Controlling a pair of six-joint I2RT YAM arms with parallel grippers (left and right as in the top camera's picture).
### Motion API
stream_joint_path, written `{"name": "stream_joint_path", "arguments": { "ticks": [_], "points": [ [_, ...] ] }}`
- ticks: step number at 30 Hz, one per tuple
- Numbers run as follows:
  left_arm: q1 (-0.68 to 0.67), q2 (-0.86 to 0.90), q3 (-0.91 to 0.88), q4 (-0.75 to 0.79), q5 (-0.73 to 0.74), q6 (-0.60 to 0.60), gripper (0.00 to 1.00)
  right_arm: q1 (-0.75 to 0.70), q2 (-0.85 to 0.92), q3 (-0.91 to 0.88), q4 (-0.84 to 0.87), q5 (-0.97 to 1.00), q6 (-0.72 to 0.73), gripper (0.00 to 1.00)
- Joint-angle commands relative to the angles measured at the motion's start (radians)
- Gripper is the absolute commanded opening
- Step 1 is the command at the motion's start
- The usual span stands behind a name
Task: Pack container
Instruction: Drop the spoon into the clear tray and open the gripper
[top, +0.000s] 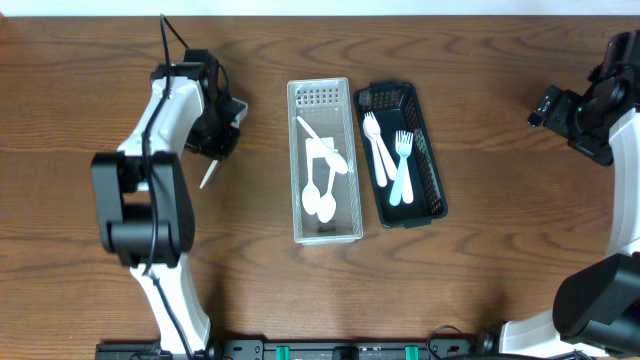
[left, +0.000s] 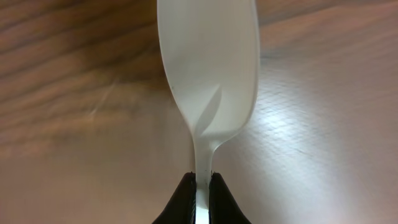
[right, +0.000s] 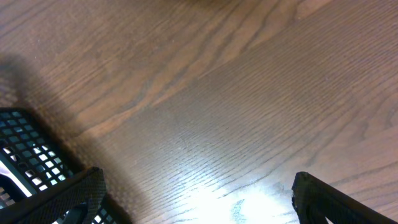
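My left gripper (top: 213, 152) is shut on the handle of a white plastic spoon (top: 208, 178), left of the containers and over bare table. In the left wrist view the jaws (left: 202, 182) pinch the handle and the spoon's bowl (left: 208, 68) points away from me. A white slotted container (top: 293, 170) at the table's middle holds several white spoons (top: 318, 195). A black mesh basket (top: 438, 190) beside it on the right holds white forks (top: 400, 170). My right gripper (top: 548, 106) is open and empty at the far right, its fingers spread over bare wood (right: 196, 186).
A corner of the black basket (right: 25, 155) shows at the left edge of the right wrist view. The wooden table (top: 500, 260) runs to a light edge at the back.
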Motion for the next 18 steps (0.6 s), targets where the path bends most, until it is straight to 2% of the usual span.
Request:
{"name": "stream_joint_path", "arguments": {
  "ticks": [1,5,8,14,18],
  "points": [
    [-0.046,-0.176,0.055,-0.026,0.031,-0.237,0.06,-0.003,0.005,-0.006,0.001,0.000,-0.007,0.99],
    [-0.126,-0.327,0.055,-0.018,0.168,-0.375,0.06,-0.001,0.005,-0.006,0.000,0.000,-0.008,0.99],
    [-0.200,-0.381,0.055,-0.001,0.178,-0.482,0.06,-0.001,0.005,-0.006,0.001,0.000,-0.014,0.99],
    [-0.311,-0.347,0.021,0.037,0.178,-0.656,0.06,-0.001,0.005,-0.006,0.001,0.000,-0.015,0.99],
    [-0.367,-0.281,-0.009,0.086,0.178,-0.687,0.07,-0.001,0.005,-0.006,0.001,0.000,-0.015,0.99]
  ]
}}
